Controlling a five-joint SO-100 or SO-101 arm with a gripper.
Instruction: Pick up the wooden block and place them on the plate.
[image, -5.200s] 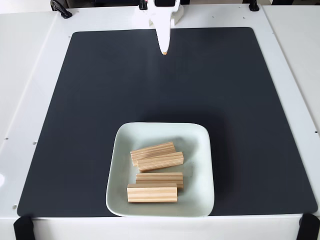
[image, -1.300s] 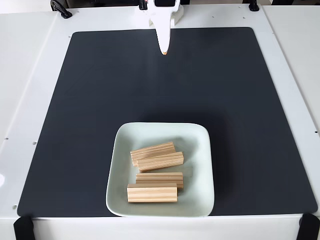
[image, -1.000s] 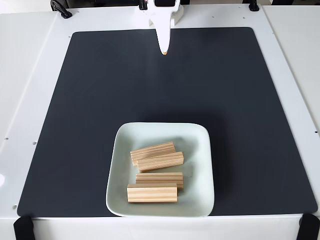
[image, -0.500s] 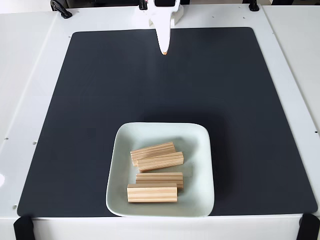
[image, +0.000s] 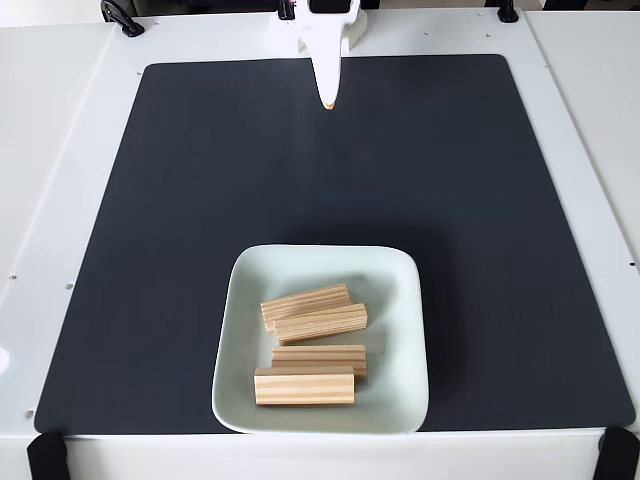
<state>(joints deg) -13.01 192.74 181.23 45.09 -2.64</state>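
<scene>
At the 12 o'clock edge of the black mat (image: 200, 200), the white gripper (image: 328, 103) hung tucked near its base, its fingers drawn together to a single narrow tip and carrying nothing. All four wooden blocks lay well apart from it, toward 6 o'clock, inside the pale green plate (image: 245, 290) near the mat's front edge. The upper block (image: 305, 301) and the second block (image: 320, 323) touched along their sides, their long axes running roughly 9 to 3 o'clock with a slight rise toward 3. Just below, the third block (image: 318, 355) sat partly behind the front block (image: 304, 386), both lying close to level across the fixed view.

No block rested on the mat itself, so the job appeared finished; any further reach would have had to run straight down the mat from 12 to 6 o'clock, crossing each block's long side. The mat was flat and bare between arm and plate, on a white table (image: 60, 150) whose front corners at 7 and 5 o'clock carried black clamps (image: 44, 455).
</scene>
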